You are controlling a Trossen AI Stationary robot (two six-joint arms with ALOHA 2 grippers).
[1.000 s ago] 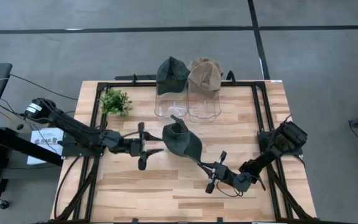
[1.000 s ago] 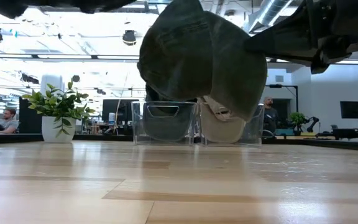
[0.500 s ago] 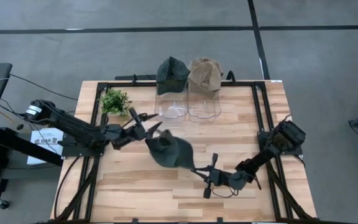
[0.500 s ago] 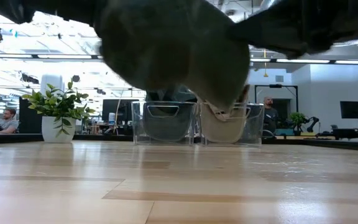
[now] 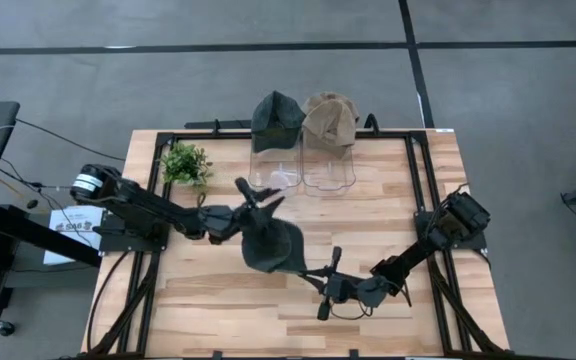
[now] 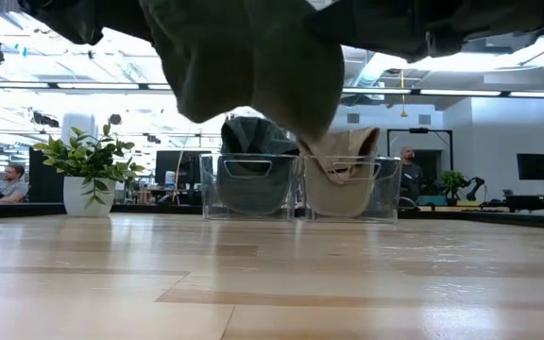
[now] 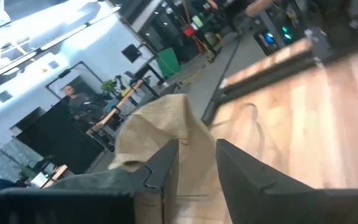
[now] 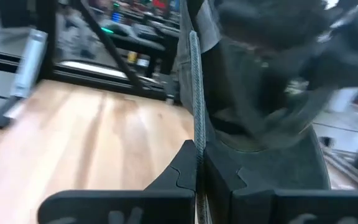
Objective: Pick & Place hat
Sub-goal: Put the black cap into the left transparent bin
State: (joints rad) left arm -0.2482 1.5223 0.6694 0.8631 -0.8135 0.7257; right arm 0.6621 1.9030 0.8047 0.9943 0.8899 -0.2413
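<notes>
small potted plant [image 5: 185,162] near the wooden table's [image 5: 388,200] far-left corner

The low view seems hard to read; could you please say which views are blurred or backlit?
Low view: dark green cap silhouetted against bright ceiling lights. Left wrist view: table at right smeared. Right wrist view: table and background blurred, cap brim edge fairly sharp.

You are moving the dark hat [image 5: 271,246] to the left and toward the front of the table; the right gripper [image 5: 315,271], pinching its brim, is sliding left with it. Your left gripper [image 5: 258,200] is reaching farther right and toward the back, so its spread fingers are now touching the hat's top edge instead of hanging well apart from it.
</notes>
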